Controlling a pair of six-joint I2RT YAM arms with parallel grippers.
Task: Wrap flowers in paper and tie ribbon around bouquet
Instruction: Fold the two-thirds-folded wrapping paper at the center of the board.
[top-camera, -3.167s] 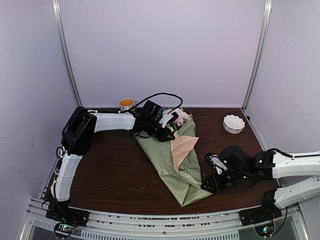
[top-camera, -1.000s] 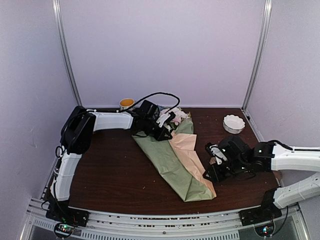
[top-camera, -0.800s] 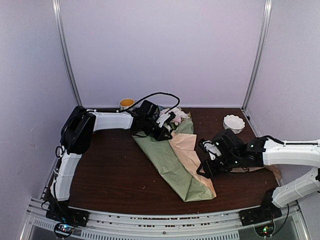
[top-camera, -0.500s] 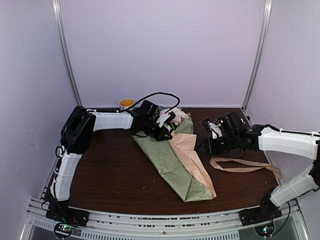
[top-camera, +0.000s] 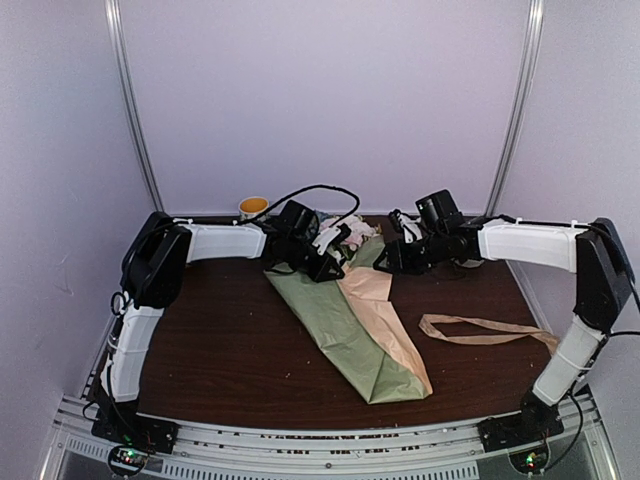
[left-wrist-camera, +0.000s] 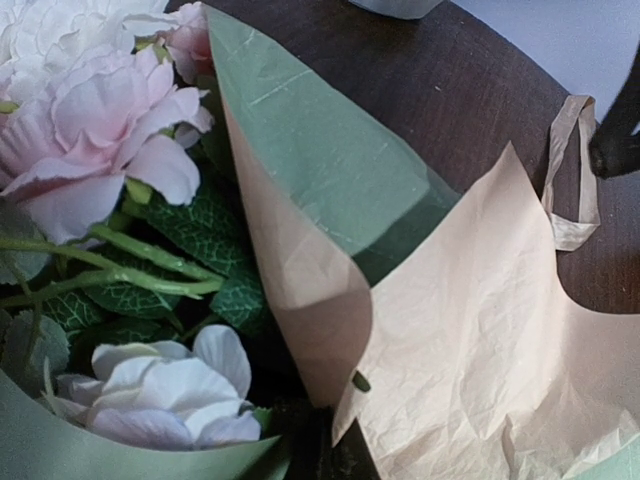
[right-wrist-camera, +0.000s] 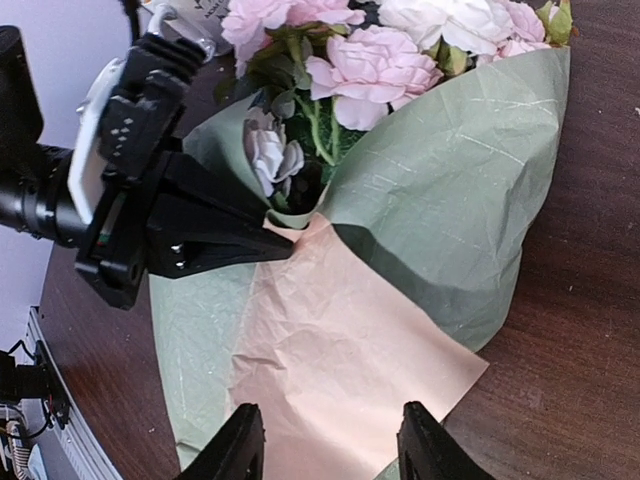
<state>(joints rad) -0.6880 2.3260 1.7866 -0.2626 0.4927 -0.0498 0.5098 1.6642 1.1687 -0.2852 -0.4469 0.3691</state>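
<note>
The left claw (right-wrist-camera: 288, 247) was pinched together on the paper (right-wrist-camera: 450, 190) at the cone's mouth, where the tan flap met the green wrap. The flowers (right-wrist-camera: 370, 60) sat just beyond its tips. The right claw (right-wrist-camera: 330, 445) had its jaws apart and held nothing. It hovered over the tan flap, facing the left claw. The cone's narrow end ran away from both claws toward the near edge of the table (top-camera: 230, 330). The ribbon (top-camera: 490, 330) lay loose on the table, back toward the right arm's base and well apart from that claw, with one end near the paper.
</note>
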